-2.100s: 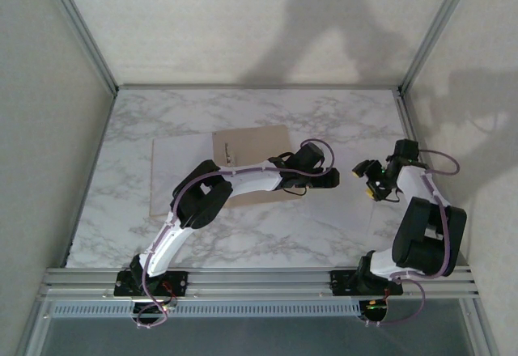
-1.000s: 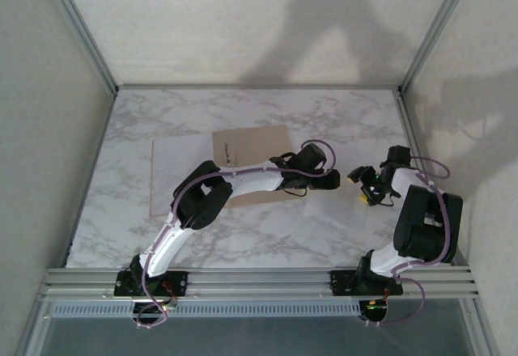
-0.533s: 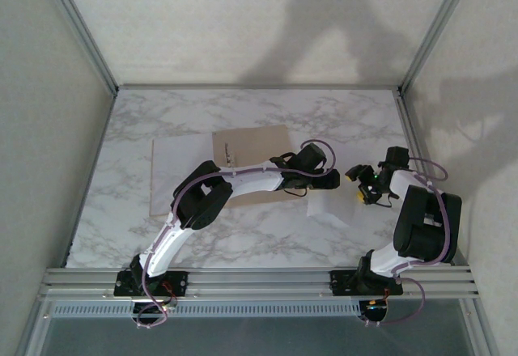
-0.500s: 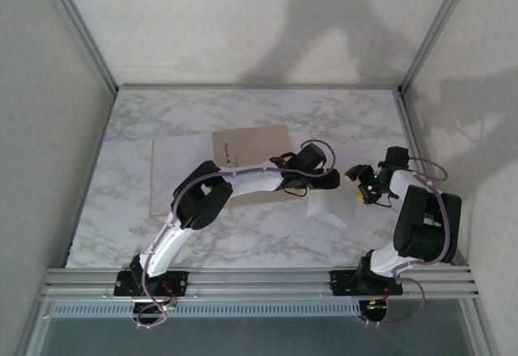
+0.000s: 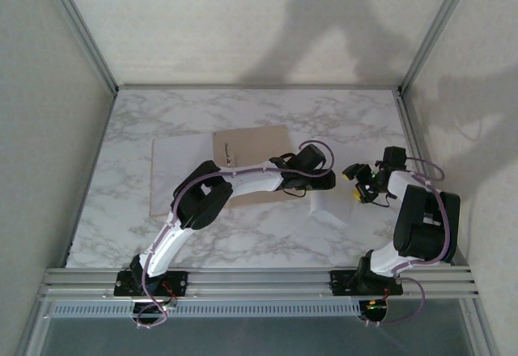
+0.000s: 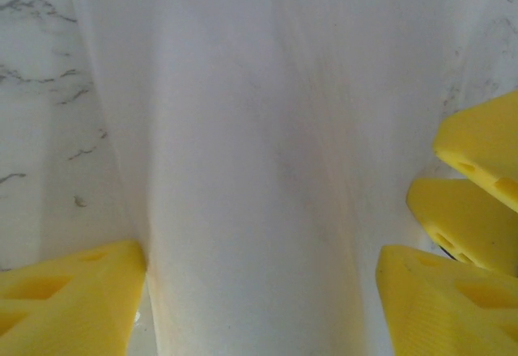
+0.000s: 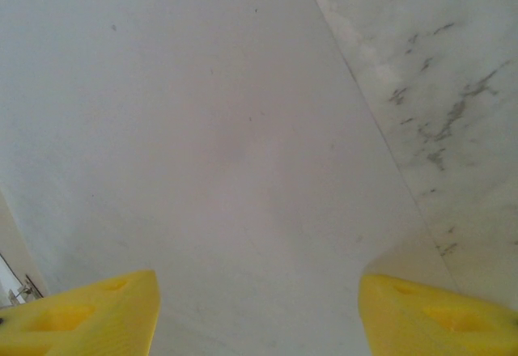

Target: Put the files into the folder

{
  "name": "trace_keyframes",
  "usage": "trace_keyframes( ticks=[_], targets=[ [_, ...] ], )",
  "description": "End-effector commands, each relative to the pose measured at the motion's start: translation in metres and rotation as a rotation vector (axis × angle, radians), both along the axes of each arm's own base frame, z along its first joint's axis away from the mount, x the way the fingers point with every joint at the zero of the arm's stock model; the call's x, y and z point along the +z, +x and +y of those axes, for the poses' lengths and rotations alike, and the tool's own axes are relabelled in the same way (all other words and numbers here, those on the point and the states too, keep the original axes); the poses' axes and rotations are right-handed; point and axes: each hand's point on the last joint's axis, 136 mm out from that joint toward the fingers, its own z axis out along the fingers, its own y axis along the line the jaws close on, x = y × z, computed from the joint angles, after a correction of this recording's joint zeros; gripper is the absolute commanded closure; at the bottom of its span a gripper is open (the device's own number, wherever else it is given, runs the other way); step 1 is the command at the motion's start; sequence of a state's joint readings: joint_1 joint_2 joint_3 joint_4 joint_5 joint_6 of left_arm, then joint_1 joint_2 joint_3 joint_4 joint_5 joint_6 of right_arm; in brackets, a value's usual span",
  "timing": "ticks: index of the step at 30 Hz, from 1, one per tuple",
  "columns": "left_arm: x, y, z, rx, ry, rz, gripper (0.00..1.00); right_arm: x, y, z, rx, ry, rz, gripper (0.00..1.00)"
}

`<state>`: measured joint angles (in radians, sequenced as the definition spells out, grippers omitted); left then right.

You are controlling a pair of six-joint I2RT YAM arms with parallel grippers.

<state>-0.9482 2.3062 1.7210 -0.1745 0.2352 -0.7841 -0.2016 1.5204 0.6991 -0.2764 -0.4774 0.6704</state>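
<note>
Well, my left hand (image 6: 259, 263) stood spread, its yellow fingers (image 6: 73, 299) straddling one white sheet of the files (image 6: 259, 113) lying on the marble counter (image 6: 32, 129). My right hand (image 7: 259, 291) was spread too, low over white paper. From above, that sheet lay just right of the tan folder (image 5: 252, 147), with my left arm stretched across the folder.

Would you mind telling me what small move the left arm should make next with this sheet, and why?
Probably close the left gripper on the white sheet: the paper seems to arch up between its open fingers and lies outside the folder, so a pinch should secure it for carrying over.
</note>
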Motion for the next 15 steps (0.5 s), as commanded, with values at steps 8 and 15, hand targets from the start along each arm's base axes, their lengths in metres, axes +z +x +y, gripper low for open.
trace_keyframes(
  ticks=[8, 15],
  targets=[
    [-0.006, -0.007, 0.007, 0.017, -0.012, 0.052, 0.39, 0.013, -0.012, 0.013, 0.016, 0.052, 0.024, 0.32],
    [0.005, -0.006, 0.006, 0.016, -0.072, 0.065, 0.48, 0.046, -0.007, 0.019, 0.033, 0.087, -0.044, 0.31]
  ],
)
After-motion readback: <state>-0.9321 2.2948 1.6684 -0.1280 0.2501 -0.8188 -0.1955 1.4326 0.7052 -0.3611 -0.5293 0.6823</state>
